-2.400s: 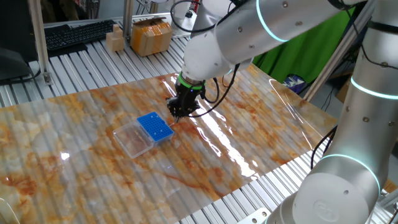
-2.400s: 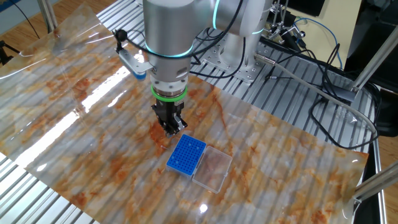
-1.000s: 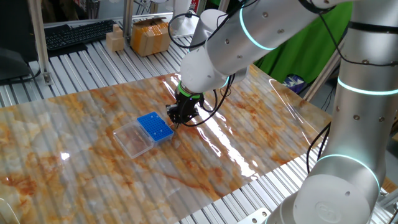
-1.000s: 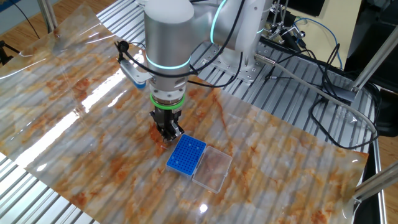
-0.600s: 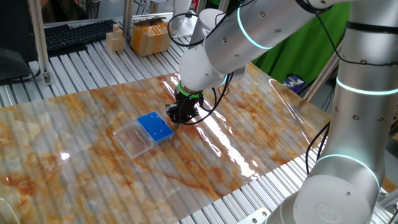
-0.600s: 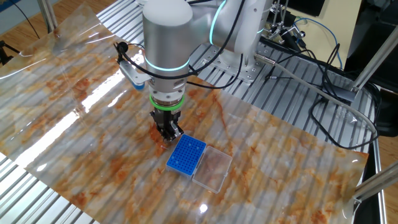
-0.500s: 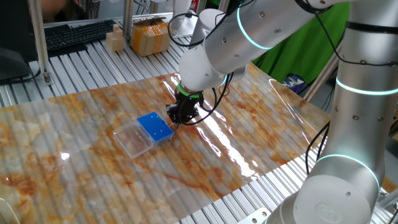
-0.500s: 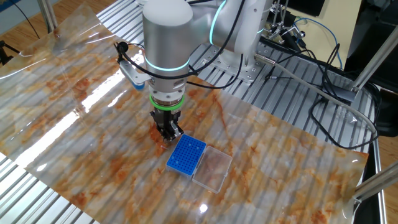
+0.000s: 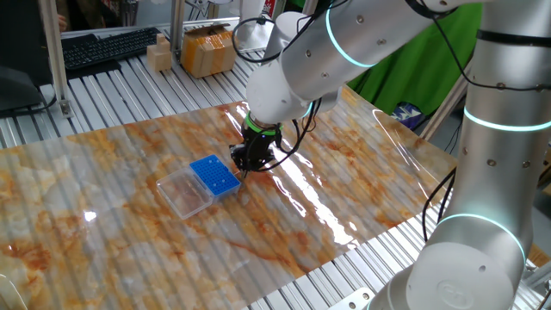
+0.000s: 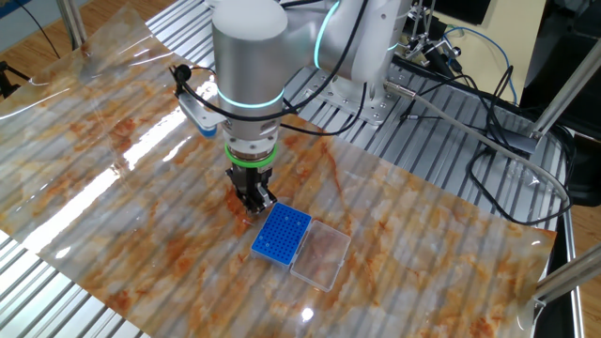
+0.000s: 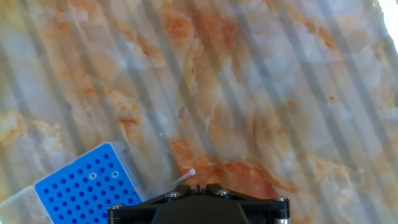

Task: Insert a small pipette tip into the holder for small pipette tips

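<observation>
The blue holder for small pipette tips point(image 9: 213, 176) lies on the marbled table sheet, also in the other fixed view point(image 10: 281, 235) and at the lower left of the hand view point(image 11: 84, 186). My gripper point(image 9: 244, 166) hangs low over the table just off the holder's near corner point(image 10: 252, 205). In the hand view its jaws point(image 11: 198, 185) stand close together. The small pipette tip point(image 11: 186, 176), a thin whitish sliver, sticks out slanted from them toward the holder. It shows faintly in one fixed view.
A clear plastic tray point(image 9: 182, 193) lies against the holder's far side point(image 10: 321, 253). A cardboard box point(image 9: 209, 50) and a keyboard point(image 9: 103, 47) sit beyond the sheet. Cables point(image 10: 470, 103) run over the metal rails behind the arm.
Since 2.4 s ago my gripper has come down and a little toward the holder's corner. Over the last second it has barely moved.
</observation>
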### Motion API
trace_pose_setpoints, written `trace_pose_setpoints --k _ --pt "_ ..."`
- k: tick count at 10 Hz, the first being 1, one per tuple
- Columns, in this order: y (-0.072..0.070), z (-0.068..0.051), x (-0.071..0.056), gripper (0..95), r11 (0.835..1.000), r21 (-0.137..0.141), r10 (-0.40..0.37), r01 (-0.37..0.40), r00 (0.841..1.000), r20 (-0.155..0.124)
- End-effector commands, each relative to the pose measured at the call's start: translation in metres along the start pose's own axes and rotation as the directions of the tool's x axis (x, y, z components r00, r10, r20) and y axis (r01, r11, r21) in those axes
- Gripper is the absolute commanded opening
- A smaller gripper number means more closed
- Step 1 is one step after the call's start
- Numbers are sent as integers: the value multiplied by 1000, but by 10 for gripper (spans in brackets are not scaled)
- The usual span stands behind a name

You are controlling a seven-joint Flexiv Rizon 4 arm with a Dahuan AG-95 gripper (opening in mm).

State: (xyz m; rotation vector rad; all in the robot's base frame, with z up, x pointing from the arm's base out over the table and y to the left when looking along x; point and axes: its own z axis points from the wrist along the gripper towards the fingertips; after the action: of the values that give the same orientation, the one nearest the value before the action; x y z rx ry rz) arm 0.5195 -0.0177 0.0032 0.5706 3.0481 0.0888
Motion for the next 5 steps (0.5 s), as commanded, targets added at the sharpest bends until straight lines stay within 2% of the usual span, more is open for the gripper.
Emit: trace_pose_setpoints --k 1,3,5 --pt "0 -1 1 0 1000 -2 -9 9 1000 3" --pt "0 -1 1 0 1000 -4 -3 3 1000 1" --pt "0 -1 1 0 999 -14 34 -34 999 -14"
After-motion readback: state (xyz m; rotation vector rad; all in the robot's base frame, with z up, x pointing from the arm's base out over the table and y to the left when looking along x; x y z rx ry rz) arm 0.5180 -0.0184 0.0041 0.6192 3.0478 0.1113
